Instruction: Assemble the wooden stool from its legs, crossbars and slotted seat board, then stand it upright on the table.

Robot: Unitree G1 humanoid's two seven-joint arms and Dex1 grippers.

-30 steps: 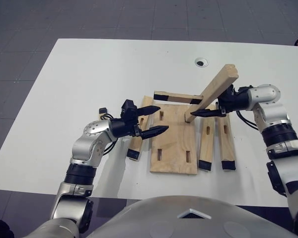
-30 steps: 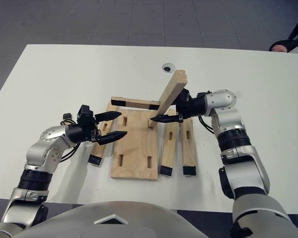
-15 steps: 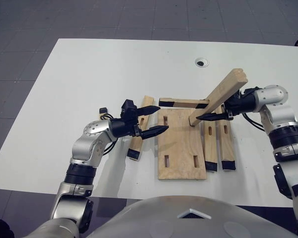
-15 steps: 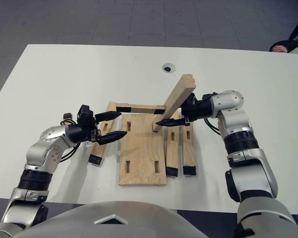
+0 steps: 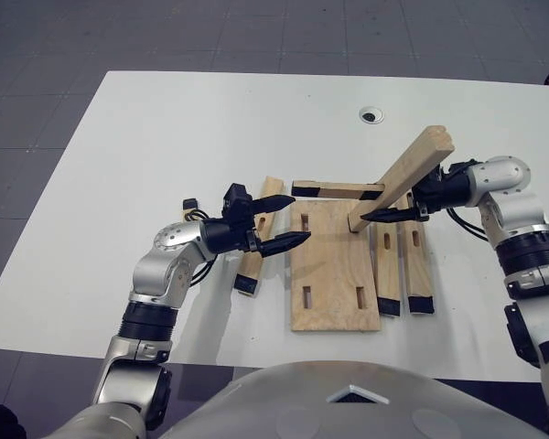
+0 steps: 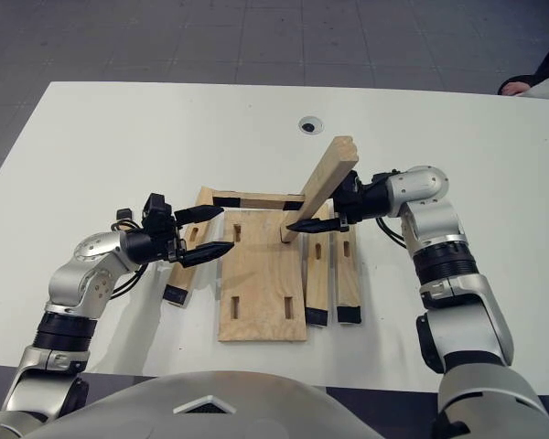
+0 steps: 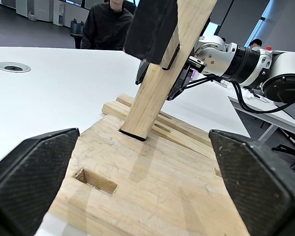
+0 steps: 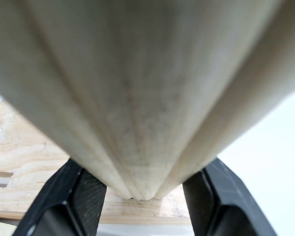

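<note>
1. At the seat board's [image 5: 334, 283] far right slot, my right pincer [image 5: 373, 208] clamps a tilted leg [image 5: 412, 165], foot in it.
2. Pushed at this slant, it could jam or skid the board; my left pincer [image 5: 297, 219], spread open, hovers at the left edge, not bracing.
3. Spare legs [image 5: 416, 265] lie just right; a crossbar [image 5: 334, 189] juts from the held leg.
</note>
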